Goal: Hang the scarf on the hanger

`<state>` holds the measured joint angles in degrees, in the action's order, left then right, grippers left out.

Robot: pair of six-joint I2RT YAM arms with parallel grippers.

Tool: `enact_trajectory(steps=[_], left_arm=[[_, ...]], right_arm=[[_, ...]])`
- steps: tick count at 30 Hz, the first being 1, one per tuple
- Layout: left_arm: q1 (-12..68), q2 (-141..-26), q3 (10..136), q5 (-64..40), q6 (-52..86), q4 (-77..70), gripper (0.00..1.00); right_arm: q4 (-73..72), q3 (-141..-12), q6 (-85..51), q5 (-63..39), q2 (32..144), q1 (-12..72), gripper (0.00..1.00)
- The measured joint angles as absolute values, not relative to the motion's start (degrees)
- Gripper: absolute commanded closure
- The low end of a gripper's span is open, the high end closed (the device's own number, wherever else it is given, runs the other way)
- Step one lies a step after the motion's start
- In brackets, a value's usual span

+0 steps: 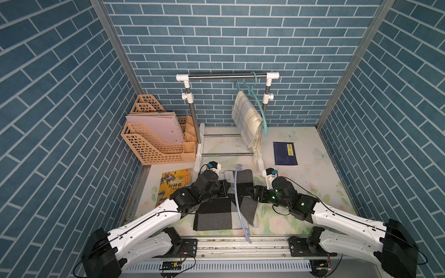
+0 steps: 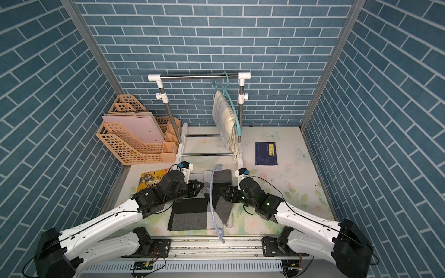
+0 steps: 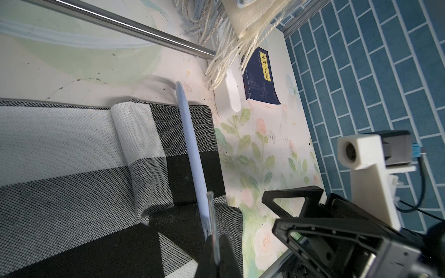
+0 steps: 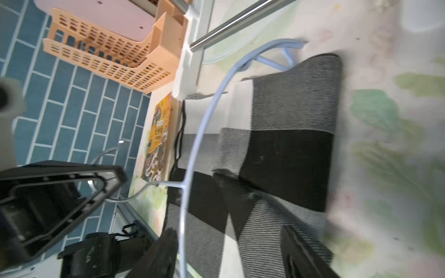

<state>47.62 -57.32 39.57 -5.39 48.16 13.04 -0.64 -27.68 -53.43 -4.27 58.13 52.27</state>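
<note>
Running near-to-far over scarf: hanger, clamped by left gripper; right gripper apart.

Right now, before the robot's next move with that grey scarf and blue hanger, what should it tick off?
1. Hold on hanger: ok; left gripper is shut on the blue hanger's hook.
2. Other hand free: ok; right gripper is open.
3. Scarf draped over the hanger's bar: cannot tell; how the bar sits with the grey scarf can't be made out.
4. Room on the rail: ok; bare beside the teal hanger.
5. Scarf hanging up: not ok; it lies on the table.
</note>
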Motion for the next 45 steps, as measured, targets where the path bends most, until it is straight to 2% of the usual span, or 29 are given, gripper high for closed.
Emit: enact_trajectory(steps=[5, 12, 16, 23, 28, 32, 36, 43, 44, 45], left_arm=[[47.6, -57.9, 40.0, -5.3, 48.1, 13.3, 1.00], [47.6, -58.2, 40.2, -5.4, 48.0, 13.6, 1.00], [47.6, -58.2, 40.2, -5.4, 48.0, 13.6, 1.00], [47.6, -58.2, 40.2, -5.3, 48.0, 13.8, 1.00], [47.6, -58.2, 40.2, -5.3, 48.0, 13.9, 1.00], [47.6, -58.2, 40.2, -5.4, 48.0, 13.9, 1.00], [47.6, -58.2, 40.3, -5.9, 47.8, 13.8, 1.00], [47.7, -58.2, 40.9, -7.7, 47.3, 13.6, 1.00], [47.7, -58.1, 40.9, -7.8, 47.3, 13.6, 1.00], [47.7, -58.0, 40.9, -8.0, 47.2, 13.6, 1.00]], right_arm=[[1.0, -21.3, -52.6, -6.3, 59.5, 50.5, 0.33], [-2.7, -20.9, -52.1, -8.6, 63.7, 50.2, 0.40], [-6.1, -20.9, -52.0, -9.5, 68.1, 50.1, 0.47], [-10.2, -20.9, -51.9, -10.1, 69.7, 50.0, 0.86], [-9.6, -21.0, -52.0, -10.1, 64.9, 50.0, 1.00], [-8.6, -22.1, -52.0, -10.9, 60.4, 50.9, 1.00], [-11.6, -23.2, -52.3, -13.5, 61.0, 52.8, 1.00], [-23.2, -27.5, -55.7, -17.6, 76.2, 57.6, 1.00], [-25.1, -28.1, -56.5, -18.3, 78.4, 58.0, 0.97], [-26.5, -28.6, -57.2, -18.9, 80.2, 58.4, 0.82]])
